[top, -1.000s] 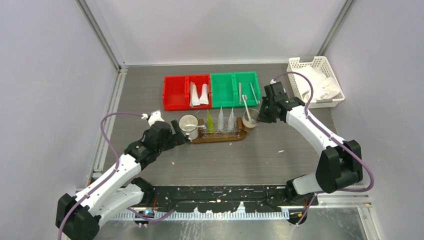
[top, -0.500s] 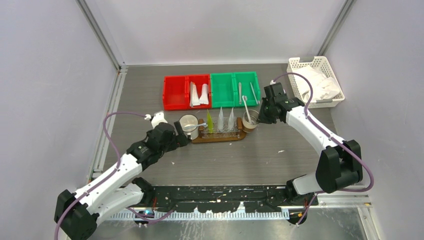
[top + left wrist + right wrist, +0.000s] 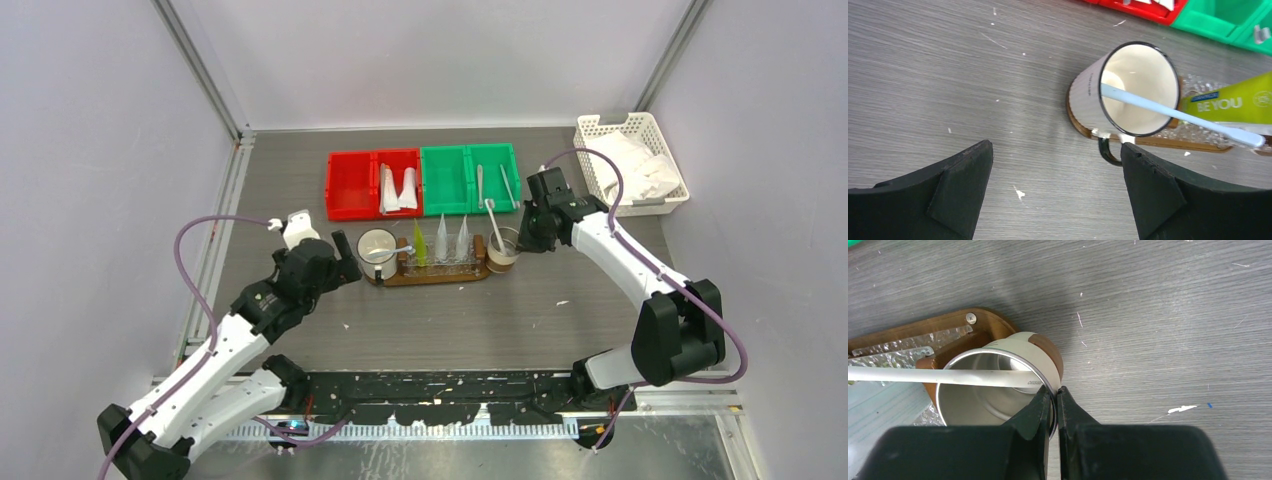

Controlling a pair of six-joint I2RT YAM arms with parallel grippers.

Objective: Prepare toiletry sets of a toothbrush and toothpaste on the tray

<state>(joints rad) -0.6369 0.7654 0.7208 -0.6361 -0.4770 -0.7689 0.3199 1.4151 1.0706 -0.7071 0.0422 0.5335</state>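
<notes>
Now my right gripper (image 3: 1054, 396) pinches the rim of the steel cup (image 3: 1045, 352) at the right end of the tray (image 3: 943, 324), a toothbrush (image 3: 938, 375) resting inside. My left gripper (image 3: 1055, 152) hangs released near the white mug (image 3: 1088, 95) holding another toothbrush (image 3: 1173, 114), beside the yellow-green tube (image 3: 1233, 102).

Two white-and-black arms trailing purple cables.
Rising from the two ends of the black base rail (image 3: 440, 390), the left arm (image 3: 235, 335) and right arm (image 3: 625, 262) are showing white link shells between bulky black joint housings, and a purple cable (image 3: 178, 255) is looping along each. The left gripper (image 3: 1055, 147) is presenting broad matte-black wedge fingers (image 3: 960, 175); the right gripper (image 3: 1054, 392) is presenting similar black ones.
</notes>
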